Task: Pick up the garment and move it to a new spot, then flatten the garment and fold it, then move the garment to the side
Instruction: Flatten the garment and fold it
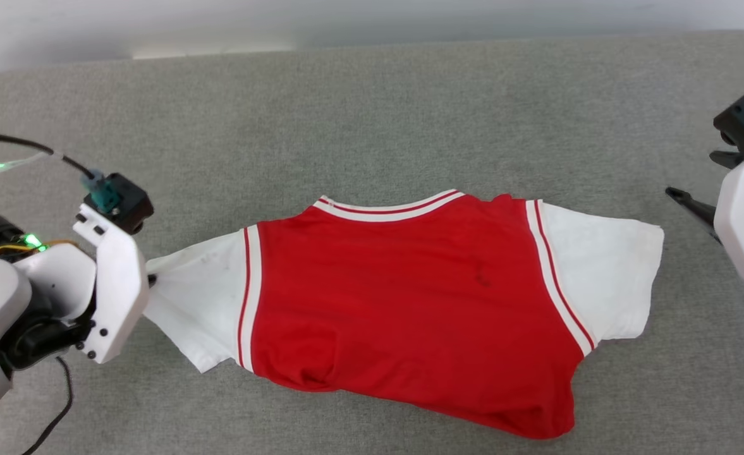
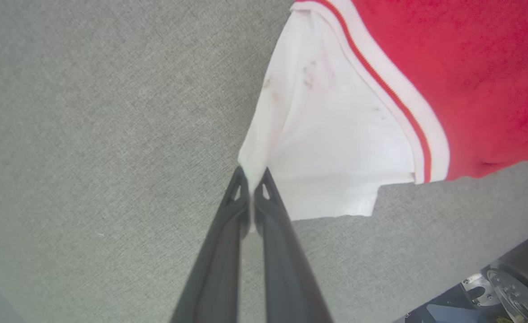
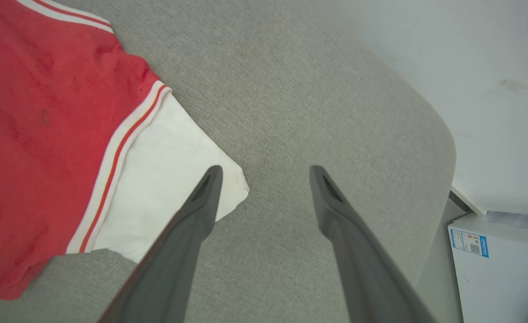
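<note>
Garment [image 1: 409,303] lies spread, plain red face up, on grey padded surface [image 1: 372,114] | left gripper [image 2: 251,177]: fingers together, tips pinching the garment's white sleeve edge, red body beyond and to their right | right gripper [image 3: 266,172]: fingers wide apart, just beside the other sleeve's corner, seemingly not touching it

No legible txt; box label [image 3: 469,242] blurry.

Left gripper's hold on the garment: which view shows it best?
Left wrist view: the left gripper pinches shut on the white sleeve corner of the garment. The head view hides the fingertips behind the wrist housing; the right wrist view shows the opposite sleeve.
</note>
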